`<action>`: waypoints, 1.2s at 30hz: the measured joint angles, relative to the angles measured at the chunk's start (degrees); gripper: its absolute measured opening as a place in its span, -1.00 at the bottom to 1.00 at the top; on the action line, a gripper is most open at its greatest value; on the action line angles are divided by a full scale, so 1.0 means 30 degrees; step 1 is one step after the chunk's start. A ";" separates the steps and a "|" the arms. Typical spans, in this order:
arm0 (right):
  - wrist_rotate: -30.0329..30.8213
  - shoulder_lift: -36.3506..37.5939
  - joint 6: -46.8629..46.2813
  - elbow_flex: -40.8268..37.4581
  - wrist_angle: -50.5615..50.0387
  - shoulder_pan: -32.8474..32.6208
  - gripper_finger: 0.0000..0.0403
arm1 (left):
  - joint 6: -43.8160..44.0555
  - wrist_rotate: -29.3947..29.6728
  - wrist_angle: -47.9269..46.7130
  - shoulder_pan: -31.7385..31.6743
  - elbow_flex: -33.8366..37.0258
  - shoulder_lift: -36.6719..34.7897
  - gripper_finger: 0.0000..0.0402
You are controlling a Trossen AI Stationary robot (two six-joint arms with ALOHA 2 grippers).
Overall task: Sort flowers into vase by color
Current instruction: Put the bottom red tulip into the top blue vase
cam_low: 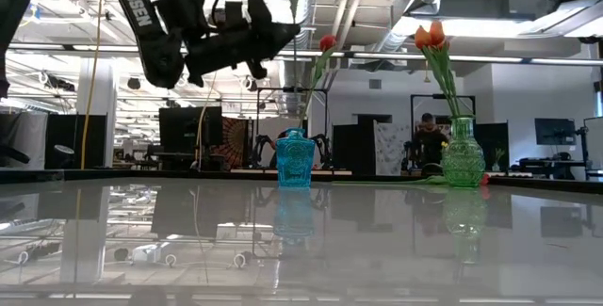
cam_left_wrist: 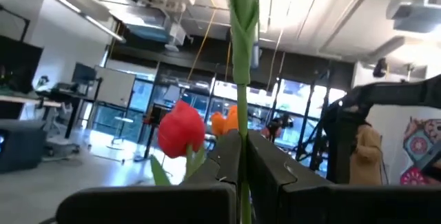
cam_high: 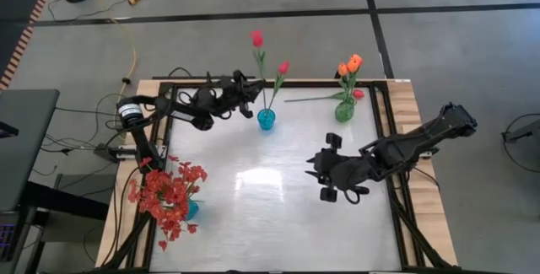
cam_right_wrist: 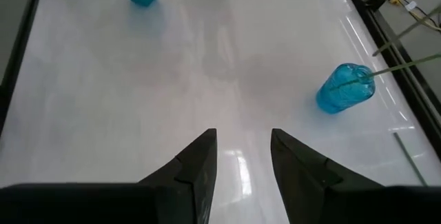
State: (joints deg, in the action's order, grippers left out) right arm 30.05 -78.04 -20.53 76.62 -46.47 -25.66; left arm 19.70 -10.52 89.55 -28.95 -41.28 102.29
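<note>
While the left gripper [cam_high: 250,91] is hanging just beside the blue vase [cam_high: 266,120] at the far side of the table [cam_high: 270,215], its fingers [cam_left_wrist: 275,182] are clenched on the thin green stem [cam_left_wrist: 240,79] of a red-pink tulip [cam_high: 256,38], which is running up between them in the left wrist view. A second red-pink tulip [cam_high: 283,67] is already standing in that vase, leaning toward the green vase [cam_high: 344,111], where the orange tulips [cam_high: 350,63] are sitting. A loose stem with a red-pink bud [cam_high: 358,94] is lying on the table by the green vase. The bushy red spray [cam_high: 167,195] is filling another blue vase at the near left corner.

The main risk, as I am judging it, is sitting in that narrow neck. If the held stem's lower end is resting on the rim instead of inside, letting go is going to drop the flower flat onto the table. The stem is looking thin and springy, so a release from this height may let it tip outward and drag the light vase over, taking the other tulip with it. A sideways nudge from the wrist could do the same, since the gripper is standing so near the glass.

The right gripper [cam_high: 327,175] is hovering over the bare middle of the table with its fingers [cam_right_wrist: 200,165] parted and holding nothing. Reaching for the loose stem, it may be brushing the green vase, or crossing into the left arm's space near the blue one.
</note>
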 joint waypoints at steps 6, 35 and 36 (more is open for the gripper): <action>-0.0061 0.0000 -0.0007 0.0000 -0.0031 -0.0192 -0.20 | -0.1064 -0.0254 -0.0179 -0.0147 0.0000 0.0010 -1.00; -0.0024 0.0000 -0.0189 0.0000 0.0056 -0.0148 -0.20 | -0.1149 -0.0765 -0.0886 -0.0641 0.1326 0.0025 -1.00; -0.0024 0.0000 -0.0189 0.0000 0.0057 -0.0148 -0.20 | -0.0993 -0.0747 -0.0886 -0.0564 0.1326 0.0025 -1.00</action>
State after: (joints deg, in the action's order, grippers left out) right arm 29.98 -78.04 -21.10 76.62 -46.30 -26.11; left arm 16.73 -12.76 86.89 -30.64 -37.30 102.37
